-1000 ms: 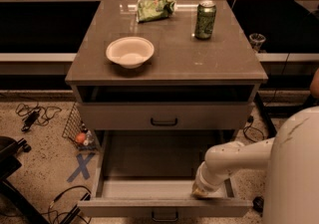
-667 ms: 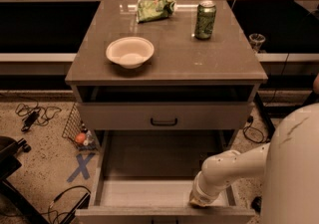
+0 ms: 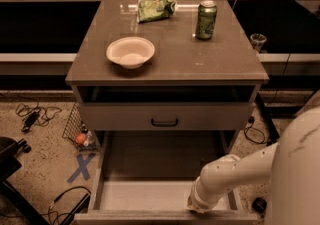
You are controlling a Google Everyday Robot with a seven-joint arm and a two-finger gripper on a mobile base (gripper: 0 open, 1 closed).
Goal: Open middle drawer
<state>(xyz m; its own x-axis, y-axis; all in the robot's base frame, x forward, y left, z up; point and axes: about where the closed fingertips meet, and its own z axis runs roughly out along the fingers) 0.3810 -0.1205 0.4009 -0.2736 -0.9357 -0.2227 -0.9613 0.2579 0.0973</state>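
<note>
The middle drawer [image 3: 145, 196] is pulled far out toward me below the closed upper drawer [image 3: 165, 116], which has a small black handle [image 3: 165, 122]. The open drawer's inside looks empty, and its front panel [image 3: 150, 215] sits at the bottom edge of the view with its handle out of sight. My white arm [image 3: 240, 171] comes in from the lower right. My gripper [image 3: 196, 207] is at the drawer's front rim, right of centre, mostly hidden behind the wrist.
On the cabinet top [image 3: 170, 54] stand a white bowl [image 3: 130, 52], a green can [image 3: 206, 19] and a green chip bag [image 3: 156, 7]. On the floor to the left are cables [image 3: 32, 115], a blue tape cross [image 3: 81, 167] and a wire basket [image 3: 80, 129].
The middle drawer has slid further out toward me. My arm and gripper have moved back with its front rim.
</note>
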